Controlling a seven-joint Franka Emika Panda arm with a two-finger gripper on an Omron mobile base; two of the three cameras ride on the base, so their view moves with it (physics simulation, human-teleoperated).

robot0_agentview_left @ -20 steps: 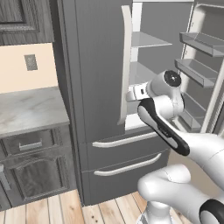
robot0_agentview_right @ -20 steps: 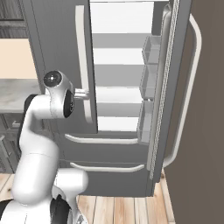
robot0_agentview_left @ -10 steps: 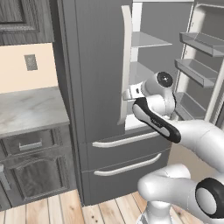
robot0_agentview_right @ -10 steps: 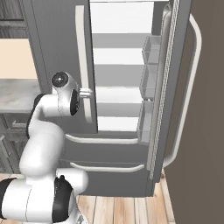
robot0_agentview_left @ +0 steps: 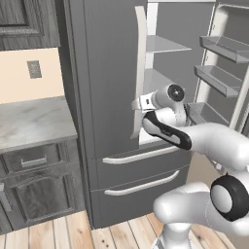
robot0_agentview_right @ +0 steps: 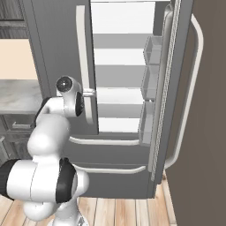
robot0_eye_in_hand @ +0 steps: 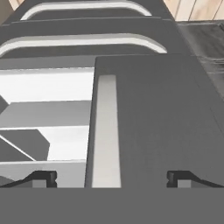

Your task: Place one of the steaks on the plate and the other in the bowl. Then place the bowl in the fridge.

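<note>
The fridge [robot0_agentview_left: 112, 97] stands with its right door swung wide, baring white shelves, while the left door is shut. The left door's long pale handle [robot0_eye_in_hand: 105, 131] runs between the spread fingertips of the gripper [robot0_eye_in_hand: 111, 178], jaws wide and holding nothing, probably so it can pull that door open. No bowl, plate or steak is to be seen on the shelves.

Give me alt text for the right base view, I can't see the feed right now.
The white arm's open gripper sits at the long pale handle of the fridge's closed left door. The right door stands swung open, showing white shelves and door bins. Two lower drawers are shut, above a wooden floor.
</note>
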